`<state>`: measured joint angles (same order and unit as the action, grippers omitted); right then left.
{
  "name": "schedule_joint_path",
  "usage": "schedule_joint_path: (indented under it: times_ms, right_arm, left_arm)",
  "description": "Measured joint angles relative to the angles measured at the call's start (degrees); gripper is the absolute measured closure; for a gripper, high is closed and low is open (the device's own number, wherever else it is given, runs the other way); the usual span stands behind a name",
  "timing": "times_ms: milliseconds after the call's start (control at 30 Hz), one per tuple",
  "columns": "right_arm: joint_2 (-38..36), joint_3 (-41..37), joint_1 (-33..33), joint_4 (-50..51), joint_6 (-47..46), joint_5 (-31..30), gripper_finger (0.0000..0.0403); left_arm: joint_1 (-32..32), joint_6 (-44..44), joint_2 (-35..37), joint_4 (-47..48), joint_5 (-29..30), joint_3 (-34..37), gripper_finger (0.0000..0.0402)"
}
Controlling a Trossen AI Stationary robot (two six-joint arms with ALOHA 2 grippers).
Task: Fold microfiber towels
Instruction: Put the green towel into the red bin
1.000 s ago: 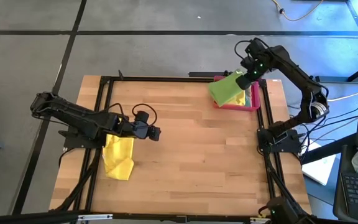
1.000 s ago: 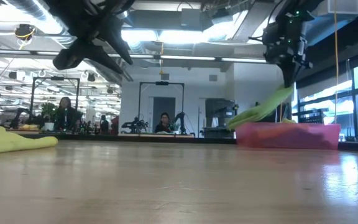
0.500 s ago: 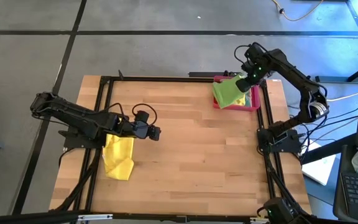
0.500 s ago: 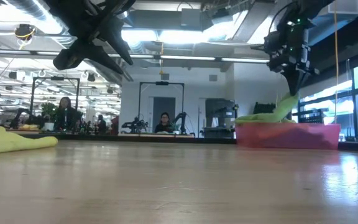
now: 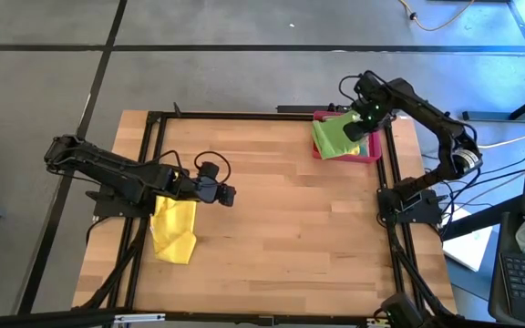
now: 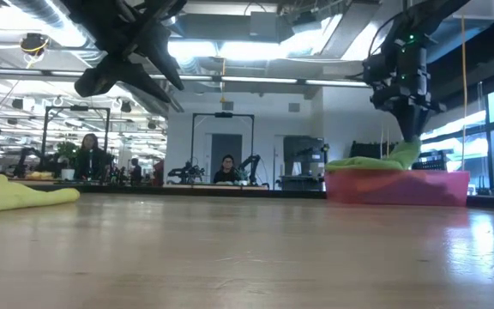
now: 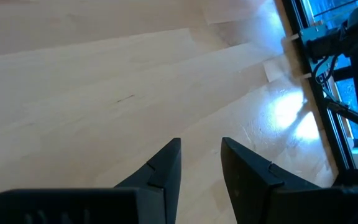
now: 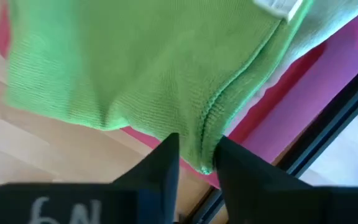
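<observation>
While the right pincer (image 5: 361,126) sits low over the pink tray (image 5: 368,157), fingers narrowly parted around a green towel (image 5: 335,135) edge draped past the tray rim, the left pincer (image 5: 227,194) hovers narrowly open, empty, beside a yellow towel (image 5: 173,230). Worktop (image 5: 281,228) between them lies bare. No readable writing.

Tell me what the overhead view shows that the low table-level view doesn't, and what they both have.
Only the high view shows the whole wooden table and how the green towel spreads across the pink tray.

Only the low view shows the room behind, with people seated far off.

Both show the right gripper over the tray at the green towel, and the yellow towel lying on the table.
</observation>
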<state>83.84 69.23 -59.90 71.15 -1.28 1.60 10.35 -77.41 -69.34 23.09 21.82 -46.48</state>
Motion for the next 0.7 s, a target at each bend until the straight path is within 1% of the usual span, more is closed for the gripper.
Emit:
schedule_joint_path:
  times_ms: [167, 300, 367, 467, 533, 600, 700]
  right_arm:
    - [-0.07, 5.50, 0.00, 2.94, 0.44, -0.89, 0.0265]
    - [-0.14, 10.90, 0.00, 5.07, 1.59, -2.26, 0.0249]
    - [-0.18, 12.75, 0.00, 3.09, 1.72, -2.14, 0.0245]
    - [0.23, 13.03, 0.00, -4.57, 3.26, 0.35, 0.0245]
    - [2.80, 13.02, 0.24, -6.79, 3.46, 1.41, 0.0250]
    - [6.93, 12.87, 0.70, -6.62, 4.23, 1.47, 0.0258]
    - [12.79, 12.81, 1.77, -6.18, 9.27, 1.18, 0.0266]
  left_arm:
    - [0.04, -0.06, 0.00, 0.00, -0.89, 0.00, 0.0296]
    - [0.04, -0.09, 0.00, 0.00, -0.90, 0.00, 0.0296]
    - [0.04, -0.24, 0.00, 0.00, -0.91, 0.00, 0.0296]
    - [0.04, -0.34, 0.00, 0.00, -0.90, 0.00, 0.0296]
    - [0.04, -0.37, 0.00, 0.00, -0.91, 0.00, 0.0296]
    - [0.04, -0.38, -0.01, 0.00, -0.91, 0.00, 0.0296]
    - [0.04, -0.41, 0.00, 0.00, -1.57, 0.00, 0.0296]
